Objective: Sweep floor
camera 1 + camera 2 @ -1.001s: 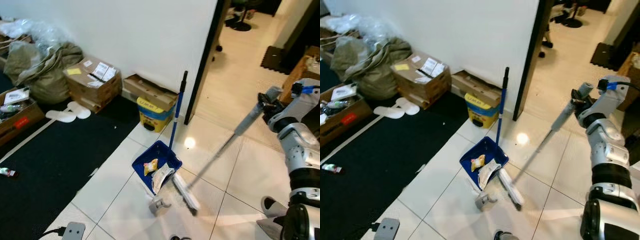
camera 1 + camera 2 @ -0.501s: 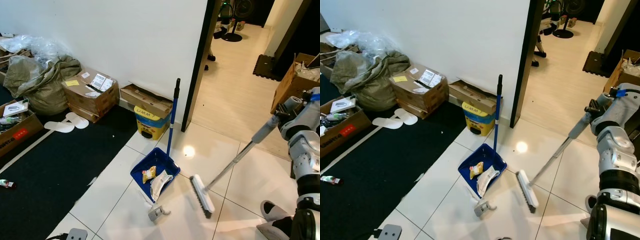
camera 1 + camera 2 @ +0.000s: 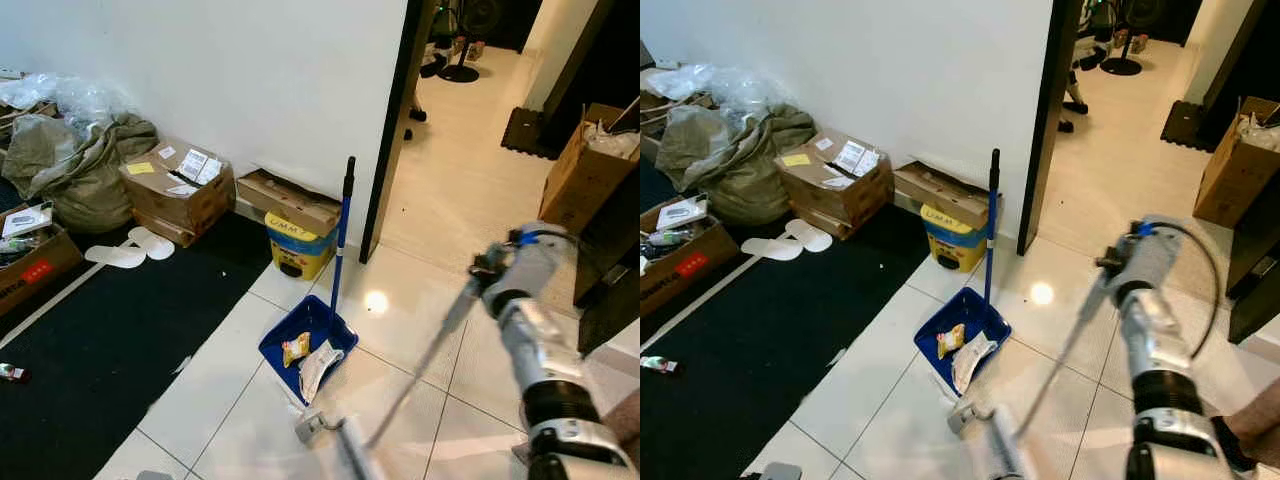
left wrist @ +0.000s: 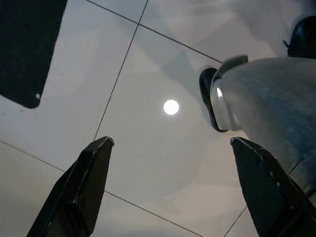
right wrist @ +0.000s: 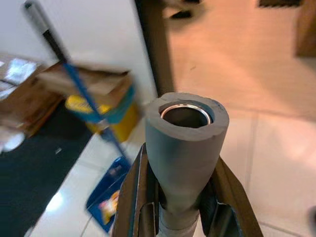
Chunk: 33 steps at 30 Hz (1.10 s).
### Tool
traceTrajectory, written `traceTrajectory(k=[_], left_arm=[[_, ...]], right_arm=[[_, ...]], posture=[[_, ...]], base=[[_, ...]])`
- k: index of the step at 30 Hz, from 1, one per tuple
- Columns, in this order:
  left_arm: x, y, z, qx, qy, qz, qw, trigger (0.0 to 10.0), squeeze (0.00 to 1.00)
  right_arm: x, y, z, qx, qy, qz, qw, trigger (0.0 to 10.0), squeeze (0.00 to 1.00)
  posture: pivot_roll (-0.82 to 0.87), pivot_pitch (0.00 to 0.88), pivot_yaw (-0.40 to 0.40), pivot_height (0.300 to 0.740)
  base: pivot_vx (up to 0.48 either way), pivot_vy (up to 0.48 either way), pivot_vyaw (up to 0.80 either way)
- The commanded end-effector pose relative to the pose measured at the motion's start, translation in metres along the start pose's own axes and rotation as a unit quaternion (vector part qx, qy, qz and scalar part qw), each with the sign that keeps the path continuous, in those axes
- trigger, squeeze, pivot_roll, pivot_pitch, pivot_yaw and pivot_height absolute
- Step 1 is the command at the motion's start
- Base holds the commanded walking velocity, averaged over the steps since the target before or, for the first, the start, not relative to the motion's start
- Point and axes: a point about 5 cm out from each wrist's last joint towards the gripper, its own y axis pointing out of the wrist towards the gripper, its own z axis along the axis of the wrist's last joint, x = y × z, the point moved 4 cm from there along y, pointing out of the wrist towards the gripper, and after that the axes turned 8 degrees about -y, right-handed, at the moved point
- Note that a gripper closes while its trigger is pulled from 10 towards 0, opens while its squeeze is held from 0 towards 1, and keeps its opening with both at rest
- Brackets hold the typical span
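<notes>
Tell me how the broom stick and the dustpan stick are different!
The broom handle is grey and slants across the floor, while the dustpan handle is blue with a black top and stands upright. The broom handle is gripped by the right gripper, but nothing holds the dustpan handle. The broom looks blurry; the dustpan handle looks sharp. Both are long, thin poles that come down to the white tiles.

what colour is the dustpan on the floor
Blue, with a matching blue handle; the dustpan shows best in the right eye view.
</notes>
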Motion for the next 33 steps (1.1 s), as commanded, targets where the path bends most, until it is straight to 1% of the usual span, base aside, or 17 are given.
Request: traceTrajectory(k=[1, 2, 3, 4, 7, 10, 16, 17, 19, 23, 28, 33], left_arm=[[-0.001, -0.003, -0.011, -0.016, 0.011, -0.004, 1.0, 10.0, 0.0], [-0.001, -0.003, -0.011, -0.016, 0.012, -0.004, 1.0, 10.0, 0.0], [-0.001, -0.003, -0.011, -0.016, 0.012, -0.004, 1.0, 10.0, 0.0], [-0.002, -0.003, -0.011, -0.016, 0.012, -0.003, 1.0, 10.0, 0.0], [-0.002, -0.003, -0.011, -0.015, 0.012, -0.003, 1.0, 10.0, 0.0], [0.001, -0.002, -0.01, -0.015, 0.011, -0.005, 1.0, 10.0, 0.0], [0.004, -0.002, -0.009, -0.014, 0.01, -0.008, 1.0, 10.0, 0.0], [0.004, -0.002, -0.009, -0.014, 0.01, -0.008, 1.0, 10.0, 0.0], [0.004, -0.002, -0.009, -0.015, 0.011, -0.008, 1.0, 10.0, 0.0], [0.005, -0.002, -0.009, -0.015, 0.012, -0.009, 1.0, 10.0, 0.0], [0.007, -0.002, -0.01, -0.016, 0.013, -0.011, 1.0, 10.0, 0.0], [0.01, -0.001, -0.009, -0.016, 0.015, -0.015, 1.0, 10.0, 0.0]], right_arm=[[-0.016, -0.002, -0.002, 0.004, 0.016, 0.018, 1.0, 10.0, 0.0], [-0.025, -0.004, -0.006, 0.001, 0.031, 0.03, 0.999, 10.0, 0.0], [-0.025, -0.004, -0.006, 0.001, 0.031, 0.03, 0.999, 10.0, 0.0], [-0.03, -0.005, -0.008, -0.001, 0.041, 0.037, 0.998, 10.0, 0.0], [-0.035, -0.006, -0.009, -0.003, 0.048, 0.042, 0.998, 10.0, 0.0], [-0.045, -0.008, -0.009, 0.002, 0.067, 0.055, 0.996, 10.0, 0.0], [-0.053, -0.008, -0.003, 0.015, 0.087, 0.065, 0.994, 10.0, 0.0], [-0.053, -0.008, -0.003, 0.015, 0.087, 0.065, 0.994, 10.0, 0.0], [-0.054, -0.008, 0.0, 0.022, 0.105, 0.065, 0.992, 10.0, 0.0], [-0.053, -0.008, 0.003, 0.027, 0.114, 0.062, 0.991, 10.0, 0.0], [-0.047, -0.009, 0.006, 0.033, 0.109, 0.055, 0.992, 10.0, 0.0], [-0.045, -0.01, 0.01, 0.037, 0.108, 0.073, 0.991, 10.0, 0.0]], posture=[[-0.04, 0.149, -0.011, 0.74], [-0.04, 0.149, -0.011, 0.74], [-0.04, 0.149, -0.011, 0.74], [-0.04, 0.149, -0.011, 0.74], [-0.04, 0.149, -0.011, 0.74], [-0.05, 0.148, -0.016, 0.74], [-0.06, 0.148, -0.018, 0.74], [-0.06, 0.148, -0.018, 0.74], [-0.06, 0.147, -0.019, 0.74], [-0.06, 0.146, -0.019, 0.74], [-0.06, 0.143, -0.02, 0.74], [-0.06, 0.141, -0.021, 0.74]], base=[[0.0, 0.0, 0.0], [0.0, 0.0, 0.0], [0.0, 0.0, 0.0], [0.0, 0.0, 0.0], [0.0, 0.0, 0.0], [0.0, 0.0, 0.0], [0.0, 0.0, 0.0], [0.0, 0.0, 0.0], [0.0, 0.0, 0.0], [0.0, 0.0, 0.0], [0.0, 0.0, 0.0], [0.0, 0.0, 0.0]])
